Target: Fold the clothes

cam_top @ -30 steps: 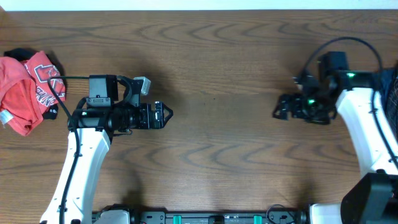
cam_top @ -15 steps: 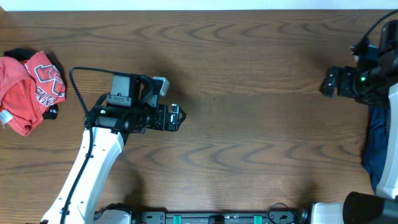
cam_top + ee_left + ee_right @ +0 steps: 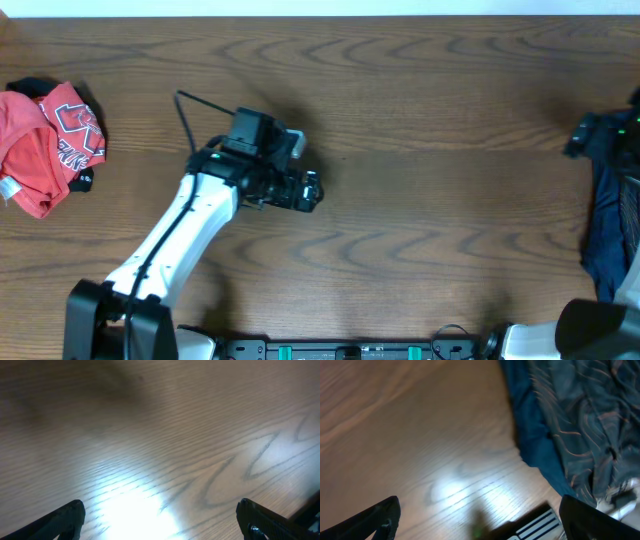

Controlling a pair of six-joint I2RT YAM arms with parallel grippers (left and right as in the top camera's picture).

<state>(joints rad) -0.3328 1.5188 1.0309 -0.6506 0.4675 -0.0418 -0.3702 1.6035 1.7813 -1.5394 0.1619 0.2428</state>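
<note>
"Wood grain alone lies under the left gripper point(image 3: 160, 524). Its jaws stand wide apart, one fingertip in each bottom corner of the wrist view, and it holds nothing."

"And the right gripper point(image 3: 480, 521)?"

"Spread just as wide and empty, over the bare table point(image 3: 420, 435). The jersey point(image 3: 575, 420), black with thin orange contour lines and a blue edge, lies crumpled beside the finger on the right of that view. That finger does not touch the cloth."

"What is hard to make out?"

"A pale striped thing point(image 3: 537, 524) at the bottom edge of that view is too blurred to name. From overhead, the right gripper is a dark shape at the table's right edge, partly cut off, and the jersey runs out of the picture there too."

"Farther off?"

"The left arm point(image 3: 190, 225) reaches to mid-table, its gripper well apart from any cloth. At the far left edge a red garment point(image 3: 40, 150) with white lettering lies bunched, with some black cloth point(image 3: 27, 88) showing at its top."
</note>
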